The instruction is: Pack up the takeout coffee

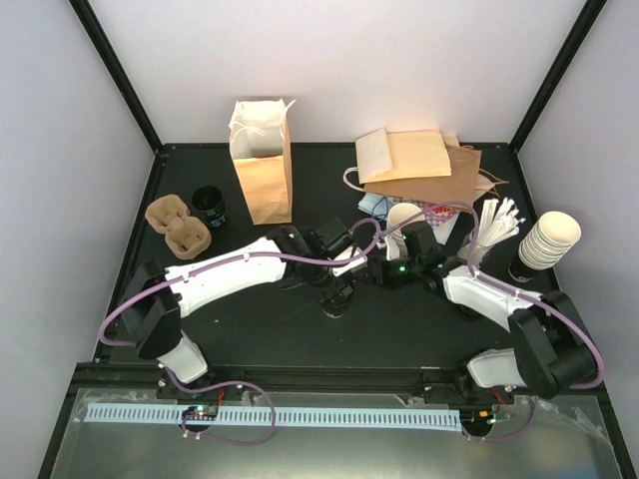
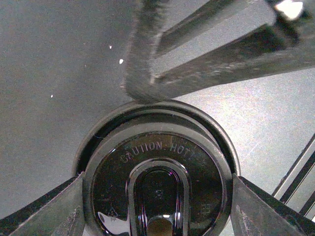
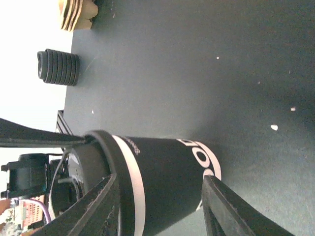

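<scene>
The takeout coffee (image 3: 167, 182) is a dark-printed cup with a white band and a black lid (image 2: 157, 177) marked "CAUTION HOT". It stands upright on the black table mid-scene, mostly hidden under the arms in the top view. My left gripper (image 2: 157, 179) comes down from above, and both its fingers (image 2: 54, 211) rest against the lid's rim, shut on it. My right gripper (image 3: 160, 181) reaches in from the side, half open. One finger sits at the lid's edge and the other near the cup's base. In the top view the left gripper (image 1: 334, 291) and right gripper (image 1: 359, 274) meet there.
An open brown paper bag (image 1: 263, 165) stands upright at the back. Flat bags (image 1: 419, 165) lie back right. Pulp cup trays (image 1: 180, 227) and a stack of black lids (image 1: 210, 206) sit left. Stacked cream cups (image 1: 549, 239), white sticks (image 1: 496, 225) and a lone cream cup (image 1: 404, 220) sit right.
</scene>
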`<state>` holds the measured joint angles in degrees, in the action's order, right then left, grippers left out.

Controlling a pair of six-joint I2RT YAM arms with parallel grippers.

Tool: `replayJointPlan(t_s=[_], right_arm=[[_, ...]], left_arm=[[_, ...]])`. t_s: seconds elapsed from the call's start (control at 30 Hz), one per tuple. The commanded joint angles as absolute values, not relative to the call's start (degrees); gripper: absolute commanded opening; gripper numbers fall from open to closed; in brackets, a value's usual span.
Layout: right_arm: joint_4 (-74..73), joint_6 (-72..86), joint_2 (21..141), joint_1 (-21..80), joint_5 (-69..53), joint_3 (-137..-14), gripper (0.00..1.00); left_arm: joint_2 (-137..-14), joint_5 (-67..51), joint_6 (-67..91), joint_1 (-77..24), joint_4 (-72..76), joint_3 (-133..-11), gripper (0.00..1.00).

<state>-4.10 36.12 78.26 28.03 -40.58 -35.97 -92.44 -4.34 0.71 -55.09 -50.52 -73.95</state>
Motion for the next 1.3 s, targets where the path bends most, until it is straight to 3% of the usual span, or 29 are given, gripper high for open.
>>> replayJointPlan(t_s=[0.0, 0.97, 1.27], right_arm=[[-9.48, 33.71, 75.02, 28.74, -41.13, -33.96, 0.49], [-19.33, 36.68, 70.38, 38.71, -32.59, -30.82, 0.49], [-29.5, 32.76, 66.1, 34.3, -21.09, -39.18, 0.49]], left_arm=[[-92.6, -4.0, 1.7, -55.37, -51.82, -71.92, 0.69], [-92.98, -4.33, 5.34, -55.37, -49.64, -69.46, 0.67], [-92.7, -4.13, 6.12, -55.37, -49.13, -68.57, 0.67]])
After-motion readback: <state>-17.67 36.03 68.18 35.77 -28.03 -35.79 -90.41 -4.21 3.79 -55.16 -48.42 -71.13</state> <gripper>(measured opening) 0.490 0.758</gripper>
